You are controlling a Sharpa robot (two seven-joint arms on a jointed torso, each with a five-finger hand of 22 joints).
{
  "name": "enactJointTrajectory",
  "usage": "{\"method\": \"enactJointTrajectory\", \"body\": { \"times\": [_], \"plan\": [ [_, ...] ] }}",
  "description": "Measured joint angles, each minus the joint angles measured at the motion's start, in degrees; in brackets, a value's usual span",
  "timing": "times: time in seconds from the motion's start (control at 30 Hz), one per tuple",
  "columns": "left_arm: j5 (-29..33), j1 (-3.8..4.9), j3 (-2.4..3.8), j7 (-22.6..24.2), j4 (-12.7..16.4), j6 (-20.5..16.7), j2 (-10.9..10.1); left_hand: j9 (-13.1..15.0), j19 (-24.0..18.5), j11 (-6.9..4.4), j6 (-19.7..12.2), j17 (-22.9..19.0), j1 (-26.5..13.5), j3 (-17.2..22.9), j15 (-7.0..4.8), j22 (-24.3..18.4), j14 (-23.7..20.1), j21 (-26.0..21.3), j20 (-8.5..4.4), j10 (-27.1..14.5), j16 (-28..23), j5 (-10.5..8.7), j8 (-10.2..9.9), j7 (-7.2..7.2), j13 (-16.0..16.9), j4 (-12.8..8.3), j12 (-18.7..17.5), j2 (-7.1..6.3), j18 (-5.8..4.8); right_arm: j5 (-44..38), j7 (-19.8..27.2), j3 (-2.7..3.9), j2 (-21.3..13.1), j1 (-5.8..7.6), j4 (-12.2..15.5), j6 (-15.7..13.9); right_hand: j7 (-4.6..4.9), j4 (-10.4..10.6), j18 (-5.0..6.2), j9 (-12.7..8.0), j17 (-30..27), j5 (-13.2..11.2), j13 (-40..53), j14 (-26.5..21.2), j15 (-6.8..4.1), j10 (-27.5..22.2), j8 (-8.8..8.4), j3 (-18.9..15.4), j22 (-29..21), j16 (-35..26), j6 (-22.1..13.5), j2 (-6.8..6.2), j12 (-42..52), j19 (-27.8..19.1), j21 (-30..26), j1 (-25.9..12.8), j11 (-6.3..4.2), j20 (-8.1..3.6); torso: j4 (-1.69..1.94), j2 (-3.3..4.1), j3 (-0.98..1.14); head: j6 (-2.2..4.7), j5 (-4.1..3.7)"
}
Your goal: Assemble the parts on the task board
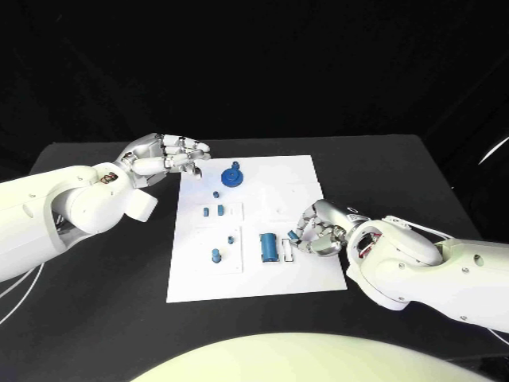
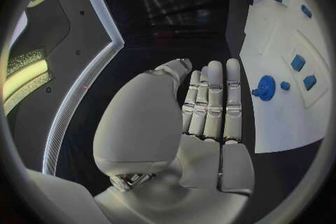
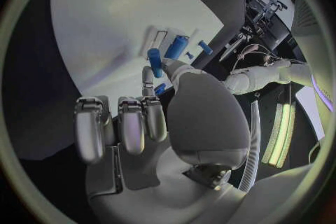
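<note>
The white task board [image 1: 246,274] lies in the middle of the black table. On it are a round blue gear-like part [image 1: 233,175], several small blue pieces [image 1: 215,212] and a large blue cylinder [image 1: 269,247]. My right hand [image 1: 321,231] rests over the board's right edge and pinches a small blue part [image 1: 293,235] between thumb and finger, just right of the cylinder. The right wrist view shows that part [image 3: 154,63] at the fingertips, beside the cylinder [image 3: 177,46]. My left hand [image 1: 169,155] hovers at the board's far left corner, holding nothing; its fingers [image 2: 212,103] are partly open.
A narrow white slot [image 1: 285,256] sits beside the cylinder. Bare black table [image 1: 106,270] lies left of the board and behind it. The left wrist view shows the gear part [image 2: 266,88] and the board [image 2: 280,123] to the right of my left fingers.
</note>
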Motion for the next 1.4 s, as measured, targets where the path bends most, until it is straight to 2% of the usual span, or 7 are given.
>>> {"method": "enactJointTrajectory", "body": {
  "times": [0.03,0.1,0.2,0.33,1.17,1.33,1.4],
  "plan": [
    [0.0,0.0,0.0,0.0,0.02,0.0,-0.01,0.0,0.0,0.0,0.0,0.0,0.0,0.0,0.0,0.0,0.0,0.0,0.0,0.0,0.0,0.0,0.0,0.0,0.0,0.0,0.0,0.0,0.0,0.57,-0.12,-0.01,0.31,-0.2,-0.24,-0.01,-0.09,0.0,0.0,0.17,0.0,0.04,0.0,-0.07,-0.07,-0.08,0.05,0.0,0.0,0.16,0.09,0.23,0.25,0.04,0.2,-0.97,-0.1,-0.04,0.0,0.01,0.0,-0.02,0.0],
    [0.0,0.0,0.0,-0.01,0.05,0.01,-0.02,0.0,0.0,0.0,0.0,0.0,0.0,0.0,0.0,0.0,0.0,0.0,0.0,0.0,0.0,0.0,0.0,0.0,0.0,0.0,0.0,0.0,0.0,1.27,-0.33,-0.02,0.68,-0.46,-0.52,-0.01,-0.09,0.05,0.0,0.26,0.0,1.83,0.0,-0.07,-0.07,0.12,0.45,0.05,0.0,0.16,0.39,0.29,0.36,0.21,0.31,-2.58,-0.3,-0.21,0.0,0.01,0.01,-0.07,0.0],
    [0.0,0.0,0.0,-0.05,0.1,0.04,-0.05,0.0,0.0,0.0,0.0,0.0,0.0,0.0,0.0,0.0,0.0,0.0,0.0,0.0,0.0,0.0,0.0,0.0,0.0,0.0,0.0,0.0,0.0,2.2,-0.7,-0.04,1.29,-0.81,-0.8,0.0,-0.11,-0.16,0.0,0.31,0.0,2.45,0.0,-0.07,-0.07,0.12,0.66,-0.2,0.0,0.16,0.58,0.37,0.64,0.21,0.31,-3.4,-0.3,-0.21,-0.02,0.01,0.02,-0.2,-0.03],
    [0.0,0.0,0.0,-0.11,0.15,0.1,-0.08,0.0,0.0,0.0,0.0,-0.01,0.0,0.0,0.0,0.0,0.0,0.0,0.0,0.0,0.0,0.0,0.0,0.0,0.0,0.0,0.0,0.0,0.0,3.13,-1.11,-0.04,2.04,-1.18,-1.12,0.13,-0.46,0.0,0.0,0.33,0.0,2.45,0.0,0.09,-0.23,0.12,0.67,-0.37,0.0,0.15,0.93,0.68,0.64,0.21,0.31,-3.69,-0.3,-0.21,-0.04,0.01,0.04,-0.29,-0.12],
    [0.0,0.0,0.0,-0.36,0.25,0.39,-0.25,0.0,0.0,0.0,0.21,-0.02,-0.08,0.0,0.0,0.09,0.0,-0.01,0.0,0.0,0.0,0.0,0.0,0.21,0.0,0.0,-0.2,0.08,0.0,4.44,-2.1,0.0,3.54,-1.55,-2.86,1.14,-0.47,0.0,0.0,0.54,0.03,2.45,0.0,0.14,-0.27,-0.06,1.09,-0.68,0.04,0.14,0.94,0.36,0.64,0.0,0.31,-4.04,-0.47,-0.41,-0.07,0.0,0.08,-0.44,0.1],
    [0.0,0.0,0.0,-0.39,0.25,0.4,-0.27,0.0,0.0,0.0,0.21,-0.02,-0.23,0.0,0.0,0.11,0.0,-0.01,0.0,0.0,0.0,0.0,0.0,0.21,0.0,0.0,-0.19,0.23,0.0,4.44,-2.1,0.0,3.6,-1.59,-3.09,1.36,-0.48,0.02,0.0,0.54,0.03,1.98,0.0,0.14,-0.27,-0.07,1.09,-1.17,0.04,0.14,0.95,0.81,0.64,0.0,0.31,-6.16,-0.48,-0.4,-0.09,-0.01,0.07,-0.41,0.12],
    [0.0,0.0,0.0,-0.4,0.25,0.4,-0.28,0.0,0.0,0.0,0.21,-0.02,-0.23,0.0,0.0,0.11,0.0,-0.01,0.0,0.0,0.0,0.0,0.0,0.21,0.0,0.0,-0.2,0.23,0.0,4.44,-2.1,-0.02,3.63,-1.61,-3.18,1.47,-0.48,0.03,0.0,0.54,0.03,0.66,0.0,0.14,-0.27,-0.08,1.09,-1.82,0.03,0.14,0.95,1.01,0.64,0.0,0.31,-7.44,-0.49,-0.4,-0.09,-0.02,0.06,-0.35,0.12]
  ]
}}
